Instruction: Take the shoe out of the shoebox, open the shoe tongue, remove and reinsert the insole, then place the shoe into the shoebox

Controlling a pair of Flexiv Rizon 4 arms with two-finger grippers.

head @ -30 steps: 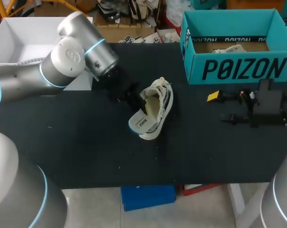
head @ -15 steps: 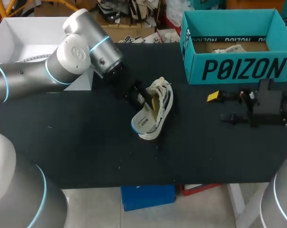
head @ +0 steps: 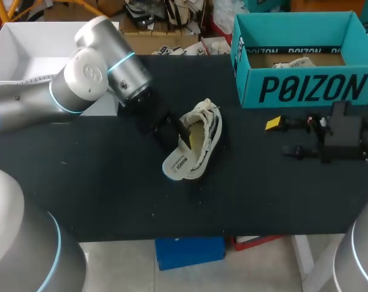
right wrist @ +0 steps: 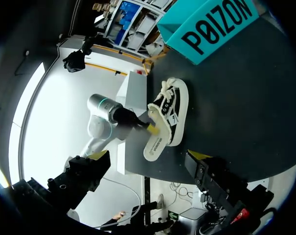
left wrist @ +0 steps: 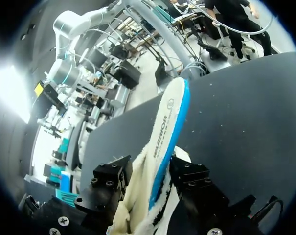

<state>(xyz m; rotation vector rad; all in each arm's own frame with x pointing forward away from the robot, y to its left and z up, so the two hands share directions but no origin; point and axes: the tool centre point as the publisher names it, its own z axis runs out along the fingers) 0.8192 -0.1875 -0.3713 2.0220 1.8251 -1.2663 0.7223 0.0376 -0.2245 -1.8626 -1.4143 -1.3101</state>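
A white-and-black sneaker (head: 210, 125) stands upright on the black table (head: 98, 182), left of the teal shoebox (head: 305, 88). Its white insole with a blue edge (head: 177, 164) sticks out of the shoe opening, its free end in the air above the table. My left gripper (head: 182, 129) is at the shoe opening. In the left wrist view the insole (left wrist: 168, 122) stands between the parted fingers of that gripper (left wrist: 150, 172), which is open. My right gripper (head: 284, 137) is held open above the table in front of the shoebox, well right of the shoe (right wrist: 176, 105).
A white open box (head: 25, 55) stands at the table's back left corner, behind my left arm. The teal shoebox holds crumpled paper (head: 293, 61). Bare black tabletop lies in front of the shoe and between it and my right gripper (right wrist: 148, 155).
The left gripper's jaws have spread apart around the insole. The insole has come further out of the shoe and its free end has dropped toward the table. The right arm kept still.
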